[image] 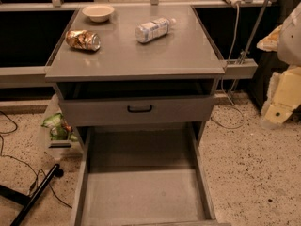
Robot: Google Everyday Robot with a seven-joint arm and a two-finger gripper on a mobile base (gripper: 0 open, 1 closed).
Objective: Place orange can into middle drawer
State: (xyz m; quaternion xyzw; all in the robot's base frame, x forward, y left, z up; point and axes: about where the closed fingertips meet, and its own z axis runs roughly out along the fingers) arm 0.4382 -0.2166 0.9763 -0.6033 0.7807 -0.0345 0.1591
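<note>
Cut off, shadowed or too small to make out

The middle drawer (141, 197) runs off the lower edge of the frame, so its front is cut away. The claw (277, 111), a pale cream shape at the right edge of the frame, is blurred and partly cropped, like the arm above it. The orange can (83, 39), upper left on the tabletop (141, 60), has a label too small to read, as does the bottle (154, 29). The slot above the drawer front (138, 109) is lost in shadow. At lower left, a black stand (33, 197) is cropped.

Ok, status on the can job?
Gripper far right, off the cabinet top. Orange can lying on it, left side. Middle drawer pulled out. Nothing blocking.
</note>
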